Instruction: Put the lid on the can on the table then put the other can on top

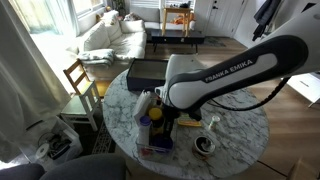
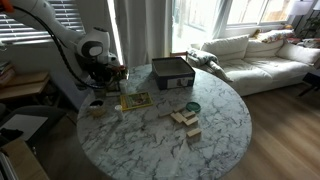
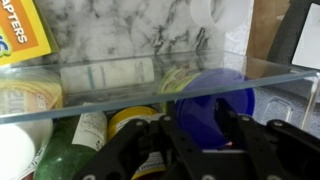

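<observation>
Black fingers (image 3: 172,140) of the gripper (image 3: 203,132) were about half open on either side of the lid (image 3: 215,95). Pad contact was hidden in the wrist view, so I couldn't tell whether it was gripped or just straddled. The lid was a flat, round, glossy blue plastic disc sitting inside a clear plastic bin (image 3: 150,95). It sat just beside a yellow-capped bottle (image 3: 130,122) and a dark green bottle (image 3: 72,148). A pale labelled cylinder (image 3: 105,75) lay on its side behind them, and a yellow printed box (image 3: 22,35) showed at the upper corner. The wrist pointed straight down into the bin, at the edge of the table (image 1: 240,135), which had a round, white-grey marbled top. The white arm (image 1: 230,72) was bent at the elbow and reached across the table in both exterior views, with black lettering on the forearm link. The can (image 1: 203,146), a short round metal tin with a dark inside and pale rim, stood upright on the tabletop well apart from the bin. Wooden blocks (image 2: 185,120) lay well away from it. A black rectangular box (image 2: 172,72) sat at the far side of the table.
</observation>
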